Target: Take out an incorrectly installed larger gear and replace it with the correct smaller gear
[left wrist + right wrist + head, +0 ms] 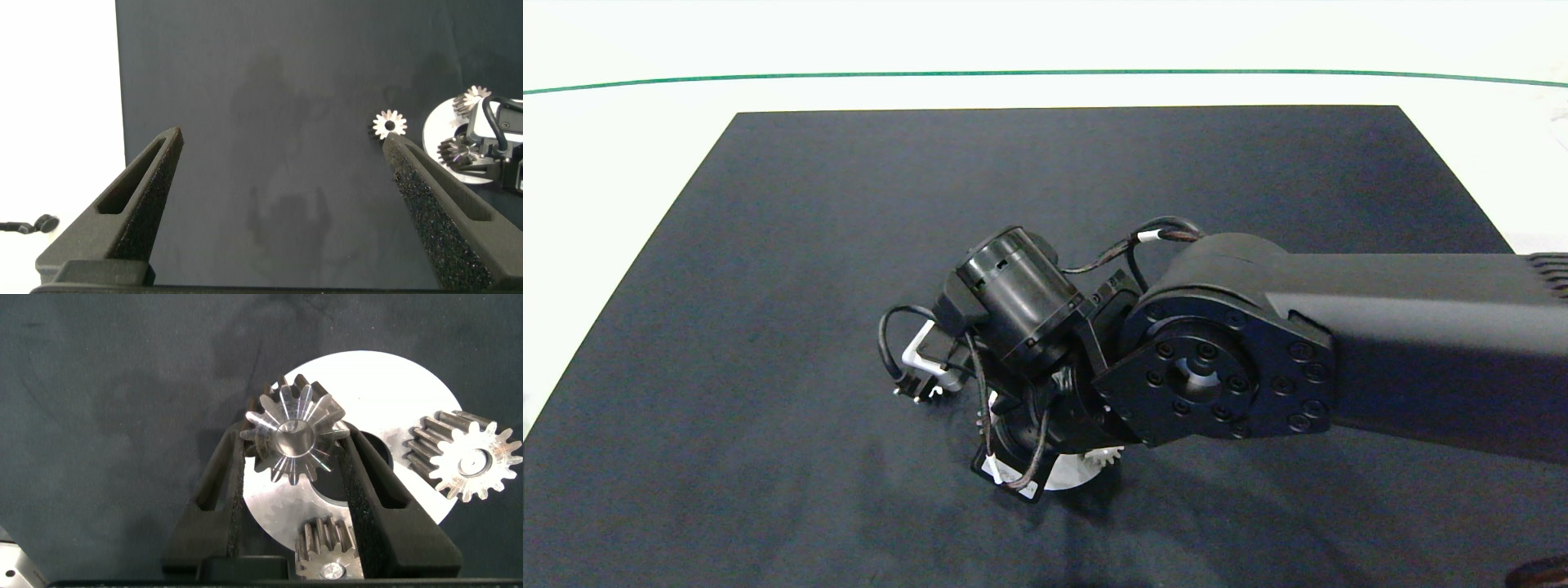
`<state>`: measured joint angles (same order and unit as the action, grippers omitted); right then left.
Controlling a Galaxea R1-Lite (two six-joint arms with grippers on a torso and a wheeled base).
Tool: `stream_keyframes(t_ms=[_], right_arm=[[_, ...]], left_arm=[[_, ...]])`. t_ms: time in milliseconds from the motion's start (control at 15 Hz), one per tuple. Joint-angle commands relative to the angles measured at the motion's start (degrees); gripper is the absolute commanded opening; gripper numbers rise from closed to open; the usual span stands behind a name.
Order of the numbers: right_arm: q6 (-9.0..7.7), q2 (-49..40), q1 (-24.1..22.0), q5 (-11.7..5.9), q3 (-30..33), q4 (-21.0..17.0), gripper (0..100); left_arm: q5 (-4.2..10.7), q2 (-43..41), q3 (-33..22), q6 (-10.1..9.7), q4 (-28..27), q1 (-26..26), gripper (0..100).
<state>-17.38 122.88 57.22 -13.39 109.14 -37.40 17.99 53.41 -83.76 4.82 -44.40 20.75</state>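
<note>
Right gripper (pixel 292 445): closed on the smaller gear (pixel 292 433), one finger pressed against each side of it; in the head view the right arm (pixel 1380 343) enters from the right edge and its wrist covers the work spot in the lower centre of the frame.
Smaller gear: held between the fingers over the round white base plate (pixel 384 384); whether it touches the plate cannot be told.
Other gears: two gears with pale centres are seen at the plate, one (pixel 466 457) at its edge, one (pixel 327 551) between the fingers, partly cut off.
Larger gear (pixel 390 123): lying flat on the dark mat (pixel 270 122), just beside the white plate, apart from it.
Left gripper (pixel 282 171): fingers spread wide, nothing between them, above bare mat; not seen in the head view.
</note>
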Motion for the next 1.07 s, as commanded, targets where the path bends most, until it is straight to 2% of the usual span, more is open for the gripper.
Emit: stream_keyframes(t_ms=[67, 1067], right_arm=[[0.07, 0.1, 0.3, -0.06, 0.2, -0.1, 25], [0.86, 0.6, 0.3, 0.11, 0.8, 0.1, 25]], left_arm=[[0.11, 0.0, 0.0, 0.02, -0.3, 0.1, 100], [0.11, -0.2, 0.1, 0.55, -0.3, 0.0, 100]])
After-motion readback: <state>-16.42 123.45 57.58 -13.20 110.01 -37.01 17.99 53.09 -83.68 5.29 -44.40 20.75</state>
